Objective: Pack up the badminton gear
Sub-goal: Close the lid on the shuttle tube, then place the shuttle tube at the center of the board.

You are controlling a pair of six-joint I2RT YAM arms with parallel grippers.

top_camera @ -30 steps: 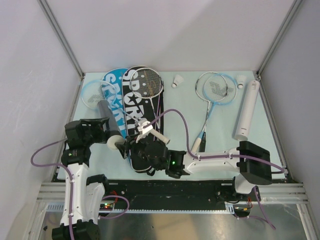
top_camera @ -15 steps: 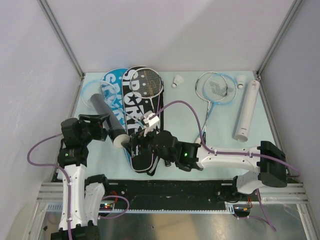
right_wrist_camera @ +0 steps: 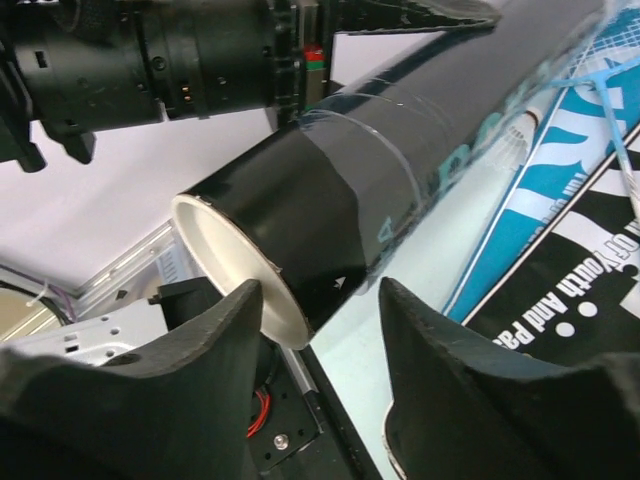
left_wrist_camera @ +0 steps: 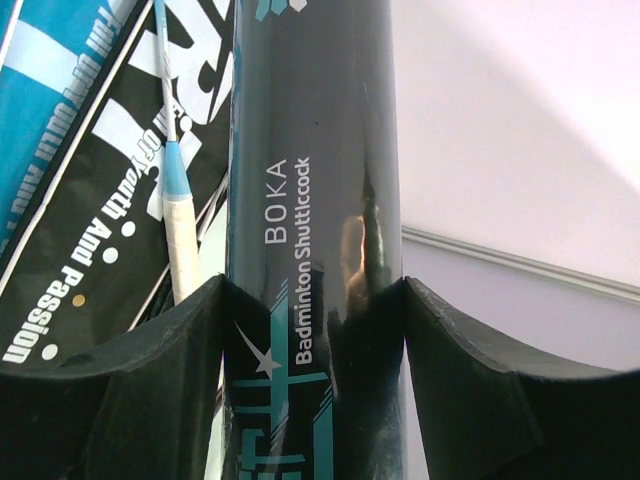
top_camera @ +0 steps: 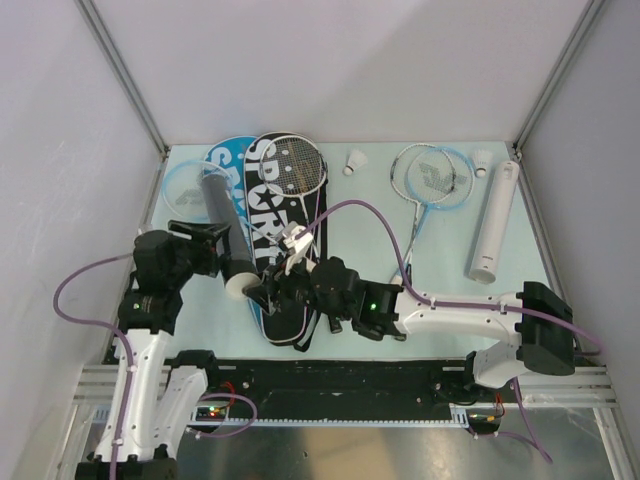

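While your left gripper (left_wrist_camera: 312, 300) clamps one glossy black tube (left_wrist_camera: 310, 150), right gripper (right_wrist_camera: 320, 300) gapes empty at its round white-lined mouth; two feathered shuttlecocks (top_camera: 354, 160) (top_camera: 484, 160).

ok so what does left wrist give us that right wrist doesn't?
Left wrist only: the "BOKA Badminton Shuttlecock" print on the black tube, the left gripper clamped on its sides, and a racket's white grip over the black cover.
Right wrist only: the tube's white-lined open end, the right gripper straddling it with a gap at one finger, and the left arm's wrist above.
Both: the tube, the black cover and the blue cover.
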